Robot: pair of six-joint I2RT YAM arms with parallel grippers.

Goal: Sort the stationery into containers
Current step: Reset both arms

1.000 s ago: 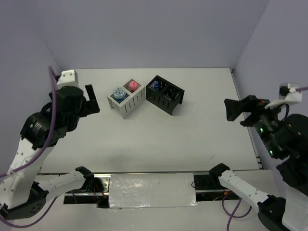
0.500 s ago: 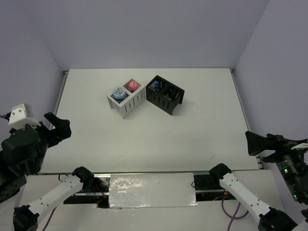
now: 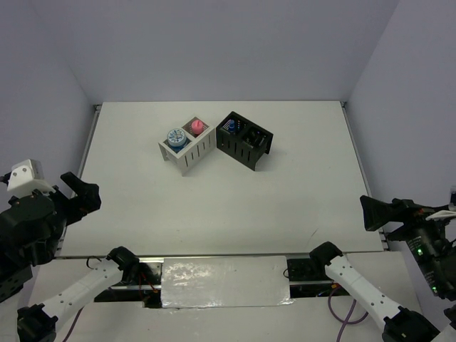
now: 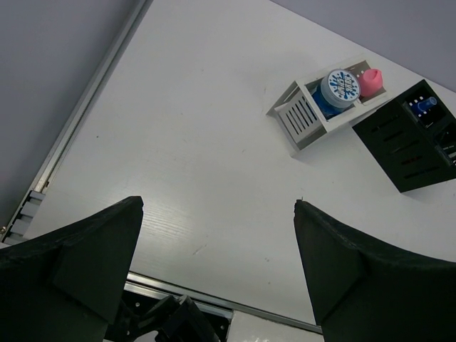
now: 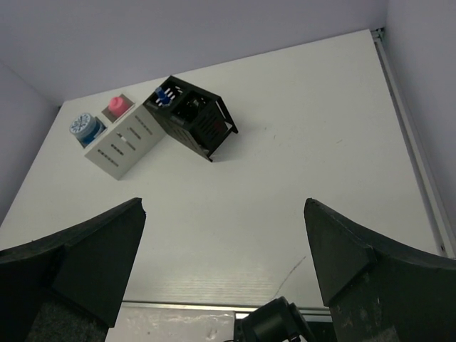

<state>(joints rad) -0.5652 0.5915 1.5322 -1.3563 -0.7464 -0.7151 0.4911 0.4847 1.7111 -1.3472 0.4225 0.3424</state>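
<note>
Stationery-sorting scene on a pale table [image 3: 228, 206], shown by three cameras. From overhead we see a white two-compartment box [image 3: 191, 151] and a black two-compartment box [image 3: 246, 146] standing just beside each other toward the far middle of the table. They are angled so that their near corners almost meet, and we cannot tell whether they touch.

In the white box, a round pale-blue patterned tape roll [image 3: 175, 137] fills the left compartment and a pink tube [image 3: 197, 127] stands upright in the right one. In the black box, a small blue-and-white stick [image 3: 228, 126] shows in the left compartment. The other compartment holds something dark that we cannot make out in any view.

Only the overhead camera shows the two arms themselves. They sit at the near corners, well apart from the boxes, with the left gripper [image 3: 80, 189] at the table's left edge and the right gripper [image 3: 369, 212] at its right edge.

The wrist cameras make the jaws plain. On each gripper the two dark fingers [image 4: 78, 271] are spread wide at the bottom of the frame, with bare table, its near metal rail and a black part of the robot between them and nothing grasped.

The left wrist view shows the slatted short end of the white box most clearly. The right wrist view shows its long slotted side and the barred side of the black box.
</note>
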